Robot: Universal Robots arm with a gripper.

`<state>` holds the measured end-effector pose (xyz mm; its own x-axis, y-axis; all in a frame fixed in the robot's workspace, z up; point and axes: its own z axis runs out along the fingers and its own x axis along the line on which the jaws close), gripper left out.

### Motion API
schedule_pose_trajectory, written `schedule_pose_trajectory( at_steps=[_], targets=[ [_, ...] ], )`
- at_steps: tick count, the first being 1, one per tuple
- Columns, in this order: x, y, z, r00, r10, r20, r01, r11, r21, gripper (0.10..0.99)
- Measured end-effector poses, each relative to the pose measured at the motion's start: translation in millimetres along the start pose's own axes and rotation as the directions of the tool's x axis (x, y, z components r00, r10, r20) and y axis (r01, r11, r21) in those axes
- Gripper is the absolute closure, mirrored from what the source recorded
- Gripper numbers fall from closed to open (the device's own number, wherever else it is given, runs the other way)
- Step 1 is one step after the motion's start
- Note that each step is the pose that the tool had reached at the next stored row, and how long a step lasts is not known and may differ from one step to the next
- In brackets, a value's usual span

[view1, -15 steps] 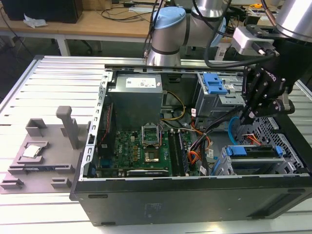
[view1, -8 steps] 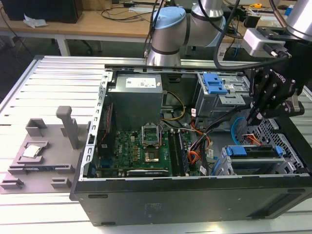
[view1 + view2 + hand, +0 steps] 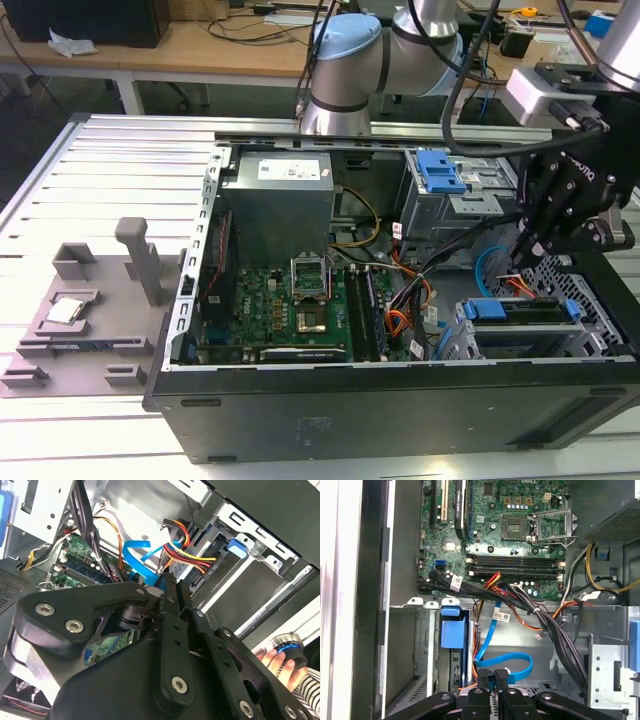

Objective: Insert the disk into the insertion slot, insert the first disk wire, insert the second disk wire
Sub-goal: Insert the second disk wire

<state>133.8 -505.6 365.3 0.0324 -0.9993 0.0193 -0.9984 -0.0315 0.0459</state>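
Note:
The disk [image 3: 520, 312], a grey slab in a blue caddy [image 3: 452, 630], sits inside the insertion slot [image 3: 470, 348], a silver cage at the case's front corner on the exterior view's right. My gripper [image 3: 530, 250] hangs just above the disk's rear end. In both wrist views its fingers [image 3: 492, 676] are shut on the plug of the second disk wire [image 3: 512, 656], a light blue cable looping [image 3: 134, 555] behind them. The first disk wire [image 3: 187, 552], an orange-red bundle, runs to a dark plug at the disk's end beside the fingertips [image 3: 167, 580].
The open case holds a green motherboard [image 3: 280, 310], a grey power supply [image 3: 280, 200] and a grey bay with a blue latch [image 3: 440, 170]. A black cable bundle [image 3: 545, 625] crosses near the slot. A person's hand [image 3: 277, 662] rests by a blue-ringed knob [image 3: 289, 647].

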Motion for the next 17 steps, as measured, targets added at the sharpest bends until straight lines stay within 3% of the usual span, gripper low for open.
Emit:
schedule_pose_trajectory(
  at_steps=[9, 17],
  targets=[
    [13.2, 0.3, 1.8, 1.0, 0.0, 0.0, 0.0, 1.0, 0.0, 0.922],
    [17.4, 0.4, 3.2, 1.0, 0.0, 0.0002, 0.0, 1.0, 0.0, 0.922]
  ],
)
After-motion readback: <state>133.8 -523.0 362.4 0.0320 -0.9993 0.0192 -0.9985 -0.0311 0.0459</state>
